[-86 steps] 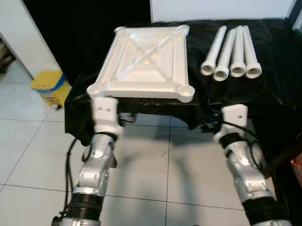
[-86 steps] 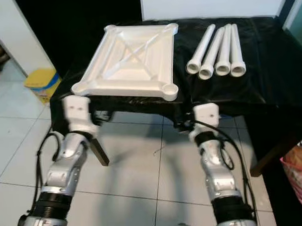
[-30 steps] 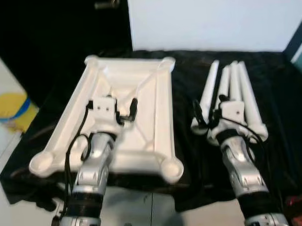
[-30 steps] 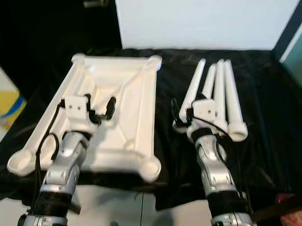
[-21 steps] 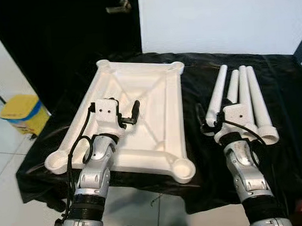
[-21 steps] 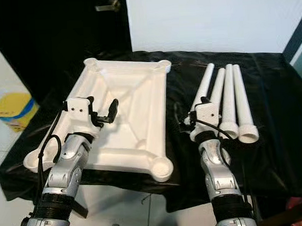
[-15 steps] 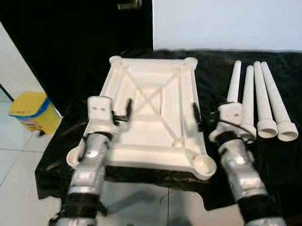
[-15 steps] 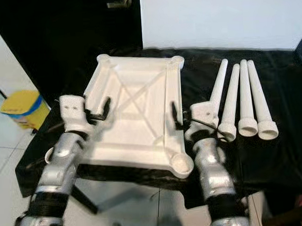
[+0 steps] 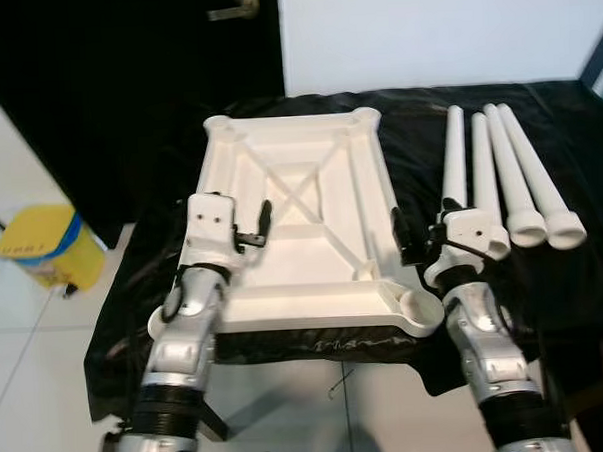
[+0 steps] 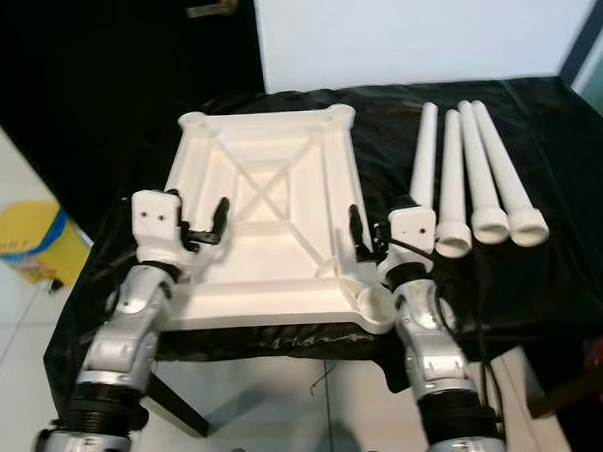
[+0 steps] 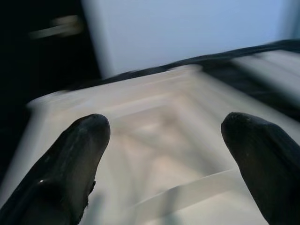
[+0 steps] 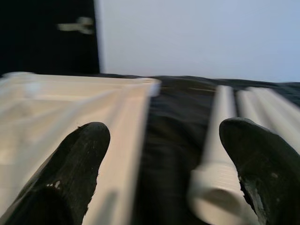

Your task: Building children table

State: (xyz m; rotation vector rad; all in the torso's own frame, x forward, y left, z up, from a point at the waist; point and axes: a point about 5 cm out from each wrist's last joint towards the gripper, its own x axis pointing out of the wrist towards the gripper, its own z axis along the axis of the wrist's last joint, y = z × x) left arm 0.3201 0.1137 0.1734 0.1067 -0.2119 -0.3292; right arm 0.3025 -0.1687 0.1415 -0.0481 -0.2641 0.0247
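A white table top (image 9: 284,272) lies upside down on a black-covered table, with cross ribs and a round socket at each corner. Several white tube legs (image 9: 515,177) lie side by side to its right. My left gripper (image 9: 253,226) hovers over the top's near left part, fingers (image 11: 79,150) spread wide and open. My right gripper (image 10: 367,233) is open too, over the top's right rim near the front corner socket (image 9: 421,307), between the rim and the nearest leg (image 12: 213,140). Nothing is held by either one.
The black cloth (image 9: 417,131) covers the table and hangs over its front edge. A yellow bin (image 9: 37,248) stands on the tiled floor (image 9: 48,387) to the left. A black door (image 9: 125,74) and a white wall (image 9: 433,30) are behind.
The view has closed in on the table and swung about. Both arms have moved forward from in front of the table edge to over the table top. Both grippers stay open.
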